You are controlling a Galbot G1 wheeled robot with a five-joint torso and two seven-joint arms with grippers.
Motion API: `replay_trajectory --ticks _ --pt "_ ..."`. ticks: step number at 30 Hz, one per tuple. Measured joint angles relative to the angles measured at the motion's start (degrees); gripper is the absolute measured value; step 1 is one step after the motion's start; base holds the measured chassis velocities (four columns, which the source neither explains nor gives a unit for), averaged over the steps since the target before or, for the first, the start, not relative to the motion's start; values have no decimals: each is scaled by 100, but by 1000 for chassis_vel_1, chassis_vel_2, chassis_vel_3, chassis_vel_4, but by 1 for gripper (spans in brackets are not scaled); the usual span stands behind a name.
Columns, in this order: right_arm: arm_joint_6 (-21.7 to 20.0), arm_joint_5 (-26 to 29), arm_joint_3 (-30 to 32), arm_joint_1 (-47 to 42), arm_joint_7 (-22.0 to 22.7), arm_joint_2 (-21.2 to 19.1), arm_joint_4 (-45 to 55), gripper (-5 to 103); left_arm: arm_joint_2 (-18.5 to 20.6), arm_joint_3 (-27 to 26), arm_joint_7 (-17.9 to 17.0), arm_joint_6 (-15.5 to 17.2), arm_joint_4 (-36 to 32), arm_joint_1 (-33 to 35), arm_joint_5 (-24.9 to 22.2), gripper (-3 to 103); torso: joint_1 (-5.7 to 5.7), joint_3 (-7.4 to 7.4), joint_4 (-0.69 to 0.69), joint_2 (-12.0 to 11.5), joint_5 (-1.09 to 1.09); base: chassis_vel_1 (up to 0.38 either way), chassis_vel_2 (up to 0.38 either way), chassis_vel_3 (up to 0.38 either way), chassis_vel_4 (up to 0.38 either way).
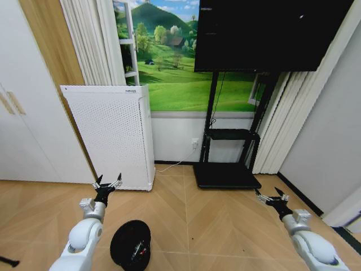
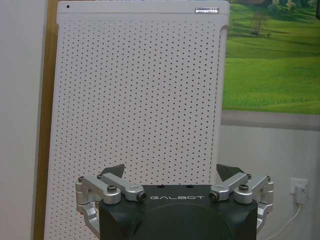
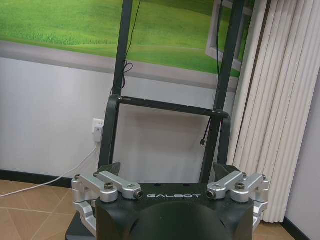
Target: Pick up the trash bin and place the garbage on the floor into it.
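In the head view the robot faces a wall with a green landscape mural (image 1: 175, 73), and a wood-patterned floor (image 1: 214, 226) stretches between the wall and the robot. The trash bin (image 1: 131, 244) stands on that floor at the near edge, just beside the left forearm and between the two arms, its round mouth open upward with something dark and a few pale streaks inside that cannot be made out. The left gripper (image 1: 107, 183) is raised in front of the lower corner of the white perforated appliance (image 1: 110, 135), which stands against the wall, and its fingers are spread apart with nothing between them. The right gripper (image 1: 271, 196) is held out over the floor on the other side, near the black base of the TV stand (image 1: 225, 174), and it too is spread wide and empty. A dark screen (image 1: 271, 34) hangs on the stand above. In the left wrist view the left gripper (image 2: 171, 175) points straight at the appliance (image 2: 140, 100), whose dotted white front rises behind it; the two dark fingertips (image 2: 116, 171) stand well apart and hold nothing. In the right wrist view the right gripper (image 3: 167, 172) faces the TV stand's uprights (image 3: 165, 105), with a wall socket (image 3: 98, 129) and a white cable beside them and pale curtains (image 3: 280, 110) on the far side; its fingertips (image 3: 223, 170) are likewise parted and empty.
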Motion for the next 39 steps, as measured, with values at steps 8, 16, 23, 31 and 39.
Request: replay_trajectory --ticks 8,16,23,31,39 --pt "0 0 0 0 0 0 0 100 0 0 0 0 0 0 0 100 58 121 0 179 0 0 0 0 0" --pt "0 0 0 0 0 0 0 100 0 0 0 0 0 0 0 100 127 240 0 366 0 0 0 0 0" --pt "0 0 0 0 0 0 0 100 0 0 0 0 0 0 0 100 190 343 0 533 0 0 0 0 0" --pt "0 0 0 0 0 0 0 100 0 0 0 0 0 0 0 100 255 461 0 715 0 0 0 0 0" --pt "0 0 0 0 0 0 0 100 0 0 0 0 0 0 0 100 336 588 0 924 0 0 0 0 0"
